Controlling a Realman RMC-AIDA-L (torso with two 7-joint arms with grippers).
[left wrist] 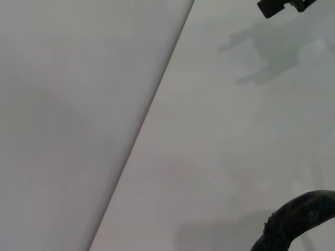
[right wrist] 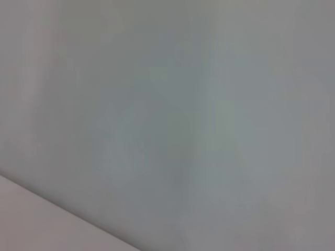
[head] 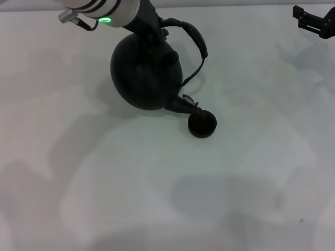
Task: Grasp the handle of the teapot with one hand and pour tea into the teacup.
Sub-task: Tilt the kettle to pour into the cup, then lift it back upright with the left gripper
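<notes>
The round black teapot (head: 144, 73) is in the upper middle of the head view, tilted so its short spout (head: 184, 104) dips down to the rim of the small dark teacup (head: 202, 124). My left gripper (head: 156, 27) reaches in from the top left and is shut on the arched black handle (head: 197, 41) near its top. A piece of that handle (left wrist: 298, 217) also shows in the left wrist view. My right gripper (head: 314, 21) is parked at the far top right, well away from the pot.
The white table (head: 157, 198) runs across the whole head view. Its far edge (left wrist: 152, 104) against the wall shows in the left wrist view, with the right gripper (left wrist: 282, 6) far off. The right wrist view shows only plain pale surface.
</notes>
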